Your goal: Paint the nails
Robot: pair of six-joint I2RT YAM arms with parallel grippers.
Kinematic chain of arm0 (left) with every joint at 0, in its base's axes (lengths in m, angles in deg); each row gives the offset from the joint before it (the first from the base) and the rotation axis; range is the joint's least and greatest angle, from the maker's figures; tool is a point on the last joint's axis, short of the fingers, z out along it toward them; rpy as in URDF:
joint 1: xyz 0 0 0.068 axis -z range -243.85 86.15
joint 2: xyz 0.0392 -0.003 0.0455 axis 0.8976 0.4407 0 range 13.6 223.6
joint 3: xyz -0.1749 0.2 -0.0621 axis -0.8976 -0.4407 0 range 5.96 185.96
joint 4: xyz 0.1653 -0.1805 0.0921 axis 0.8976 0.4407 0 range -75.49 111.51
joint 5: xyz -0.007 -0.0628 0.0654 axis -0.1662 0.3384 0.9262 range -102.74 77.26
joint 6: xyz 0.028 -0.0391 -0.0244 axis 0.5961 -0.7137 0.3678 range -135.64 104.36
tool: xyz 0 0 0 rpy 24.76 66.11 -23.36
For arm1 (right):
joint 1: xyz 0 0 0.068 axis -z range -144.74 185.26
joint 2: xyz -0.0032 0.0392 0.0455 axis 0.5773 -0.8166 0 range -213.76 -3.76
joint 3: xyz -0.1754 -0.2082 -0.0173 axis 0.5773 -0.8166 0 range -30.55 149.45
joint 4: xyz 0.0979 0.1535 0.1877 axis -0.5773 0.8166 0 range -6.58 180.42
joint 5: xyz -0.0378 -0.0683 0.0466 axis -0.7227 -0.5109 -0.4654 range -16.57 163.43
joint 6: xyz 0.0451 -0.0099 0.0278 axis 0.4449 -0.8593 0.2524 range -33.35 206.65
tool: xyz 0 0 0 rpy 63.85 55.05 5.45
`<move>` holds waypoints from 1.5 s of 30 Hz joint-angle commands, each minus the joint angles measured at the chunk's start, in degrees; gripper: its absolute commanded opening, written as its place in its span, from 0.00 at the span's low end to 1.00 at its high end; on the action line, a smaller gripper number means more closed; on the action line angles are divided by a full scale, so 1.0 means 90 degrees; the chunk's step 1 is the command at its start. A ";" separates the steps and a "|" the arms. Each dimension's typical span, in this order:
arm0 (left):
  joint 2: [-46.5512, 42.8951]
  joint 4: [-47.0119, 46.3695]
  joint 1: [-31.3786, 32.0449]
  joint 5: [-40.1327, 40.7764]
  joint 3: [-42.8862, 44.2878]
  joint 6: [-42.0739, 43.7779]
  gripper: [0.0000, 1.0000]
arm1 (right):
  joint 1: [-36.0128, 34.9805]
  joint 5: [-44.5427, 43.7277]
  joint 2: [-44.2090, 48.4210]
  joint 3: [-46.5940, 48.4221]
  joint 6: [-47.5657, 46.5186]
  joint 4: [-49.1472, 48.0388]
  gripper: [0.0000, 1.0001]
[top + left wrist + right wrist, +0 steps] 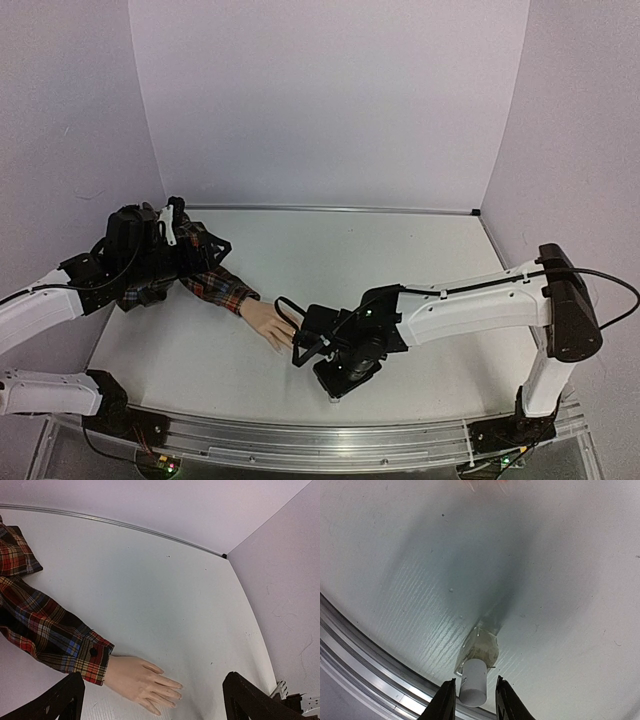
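Observation:
A pale mannequin hand (pixel 135 677) in a red plaid sleeve (pixel 45 630) lies flat on the white table, fingers pointing right. Its tiny nails (pixel 179 685) look bare. My left gripper (pixel 153 680) hovers by the sleeve, wide open, with the hand beyond its dark fingers. In the top view the hand (pixel 268 325) lies just left of my right gripper (pixel 335 385). A small bottle (pixel 481 650) with a white cap (pixel 473 682) stands near the table's front edge. My right gripper (pixel 474 700) is open, and its fingers flank the cap with narrow gaps.
An aluminium rail (pixel 370 665) runs along the table's front edge right beside the bottle. Pale walls close in the back and both sides, with a metal strip (pixel 125 525) at the back wall's foot.

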 commanded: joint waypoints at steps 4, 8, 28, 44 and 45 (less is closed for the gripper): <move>-0.0122 0.0034 0.0034 0.0088 0.0119 -0.0025 1.00 | -0.0016 -0.0111 -0.0230 0.0257 -0.0059 0.0145 0.25; -0.0142 0.0053 0.0035 0.0088 0.0112 -0.0025 1.00 | -0.0016 -0.0120 -0.0265 0.0268 -0.0081 0.0145 0.21; 0.1177 -0.2703 0.0485 -0.3463 0.0056 0.0581 1.00 | 0.0767 -0.0114 0.2969 -0.0540 -0.3630 -0.0052 0.00; 0.3091 -0.2946 0.0709 -0.6624 0.1906 0.1340 0.91 | 0.1318 0.1939 0.2852 0.1716 -0.6914 0.0876 0.00; 0.3152 -0.2706 0.0780 -0.6645 0.2024 0.1514 0.90 | 0.1358 0.2057 0.2770 0.1864 -0.6987 0.0902 0.00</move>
